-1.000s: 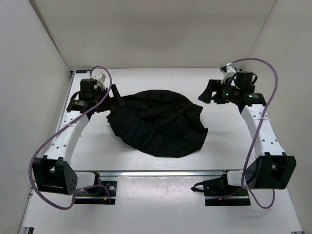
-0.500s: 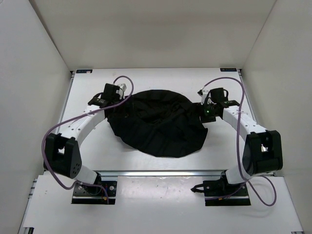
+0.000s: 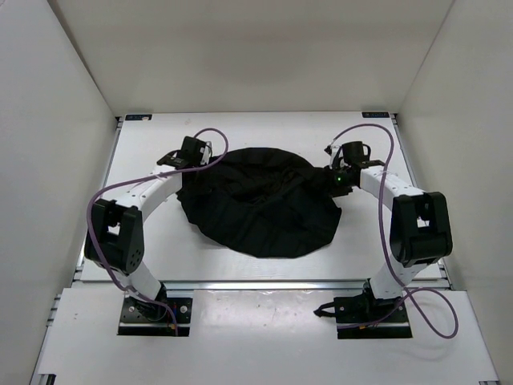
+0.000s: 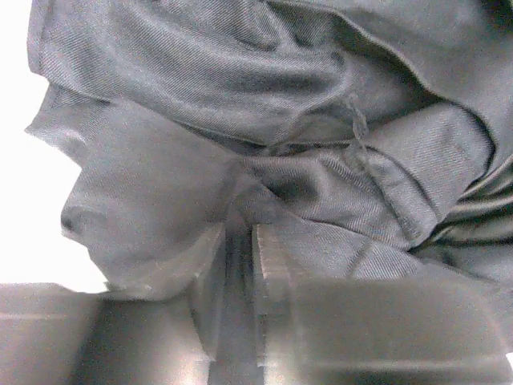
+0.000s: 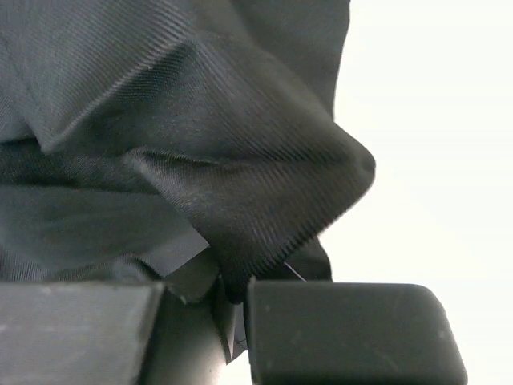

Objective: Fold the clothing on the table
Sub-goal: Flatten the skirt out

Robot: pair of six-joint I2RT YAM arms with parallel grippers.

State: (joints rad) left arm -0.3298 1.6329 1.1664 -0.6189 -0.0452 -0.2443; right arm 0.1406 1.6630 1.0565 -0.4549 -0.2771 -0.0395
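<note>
The black clothing lies bunched in a rounded heap in the middle of the white table. My left gripper is at its far left edge. In the left wrist view the left gripper has its fingers closed to a narrow slot, with a gathered fold of the clothing pinched in it. My right gripper is at the far right edge. In the right wrist view the right gripper is shut on a pointed fold of the clothing.
White walls enclose the table on the left, the back and the right. A silver rail runs along the near edge, with the arm bases in front of it. Purple cables loop beside both arms.
Both arms lowered to the garment's left and right edges. Both grippers were open and have closed on fabric. The garment's outline has barely shifted.
</note>
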